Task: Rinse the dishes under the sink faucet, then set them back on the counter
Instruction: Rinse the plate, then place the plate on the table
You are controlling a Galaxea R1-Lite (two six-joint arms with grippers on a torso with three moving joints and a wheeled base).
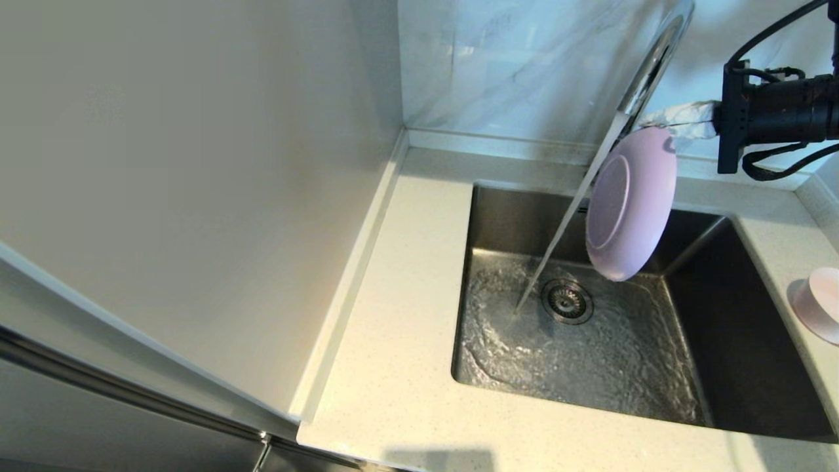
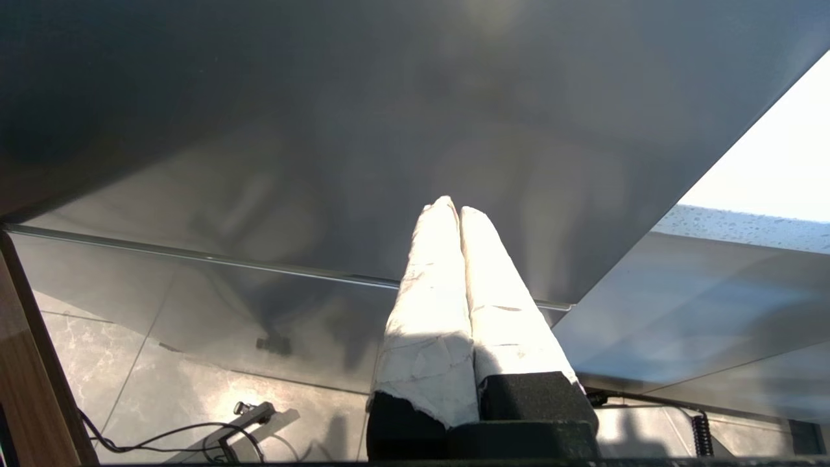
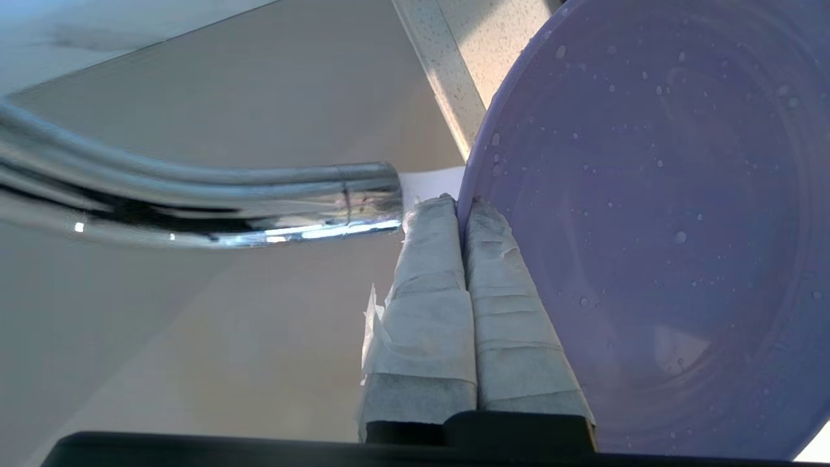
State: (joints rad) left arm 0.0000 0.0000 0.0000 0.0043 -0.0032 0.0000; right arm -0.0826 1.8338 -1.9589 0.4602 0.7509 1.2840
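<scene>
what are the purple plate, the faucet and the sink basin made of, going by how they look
Purple plate: probably plastic, with a matte, even lavender surface and no glaze shine; droplets bead on it in the right wrist view.
Faucet: chromed metal, mirror-bright with sharp reflections.
Sink basin: likely stainless steel, with dull grey brushed-looking walls.

Lavender plate [image 1: 630, 204], pale pink bowl [image 1: 820, 305], chrome faucet [image 1: 655, 56], cream speckled counter [image 1: 393, 328], steel-grey basin [image 1: 721, 314].

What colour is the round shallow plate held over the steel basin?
Lavender-purple, plain and matte plate, speckled with water droplets; shows best in the right wrist view.
</scene>
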